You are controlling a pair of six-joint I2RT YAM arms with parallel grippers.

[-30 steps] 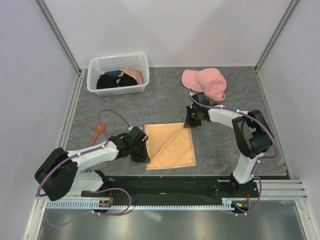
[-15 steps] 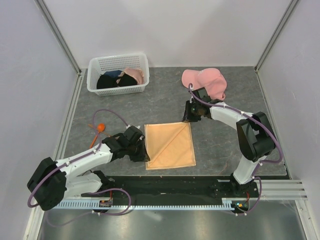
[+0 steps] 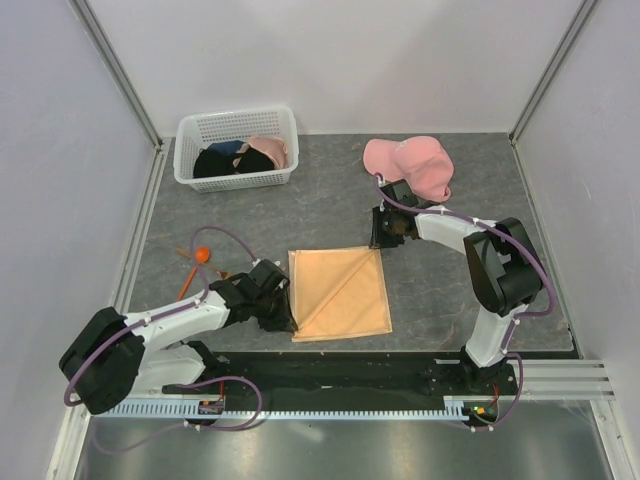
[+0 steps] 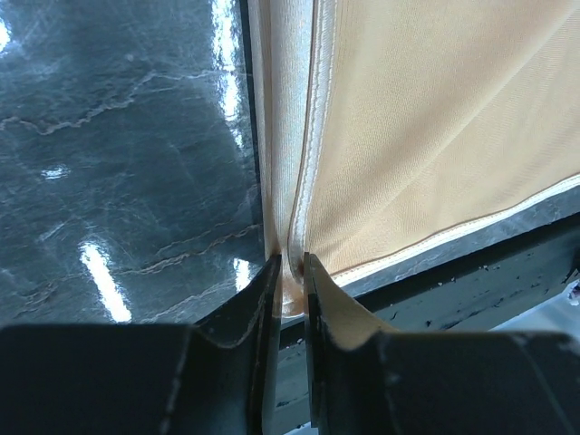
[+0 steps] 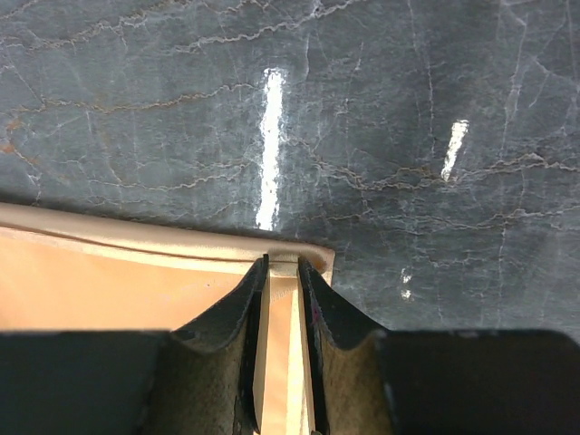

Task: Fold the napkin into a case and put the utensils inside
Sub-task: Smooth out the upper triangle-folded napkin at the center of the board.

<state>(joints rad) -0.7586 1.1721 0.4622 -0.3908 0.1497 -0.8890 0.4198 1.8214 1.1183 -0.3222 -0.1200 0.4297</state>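
Observation:
The peach napkin [image 3: 340,295] lies flat on the grey table with a diagonal crease. My left gripper [image 3: 289,318] sits at its near left corner. In the left wrist view that gripper [image 4: 290,272] is shut on a raised ridge of the napkin's [image 4: 435,136] edge. My right gripper [image 3: 379,240] is at the far right corner. In its wrist view this gripper [image 5: 282,265] is part open around the hem of the napkin [image 5: 118,281]. The utensils lie behind the left arm: an orange-bowled spoon [image 3: 203,254] and thin brown pieces [image 3: 188,283].
A white basket [image 3: 240,180] with dark and pink clothes stands at the back left. A pink cap [image 3: 410,163] lies at the back right, just behind the right arm. A black strip runs along the table's near edge, below the napkin.
The left gripper has stayed at the napkin's near left corner. The right gripper has stayed at the far right corner. The napkin has stayed put.

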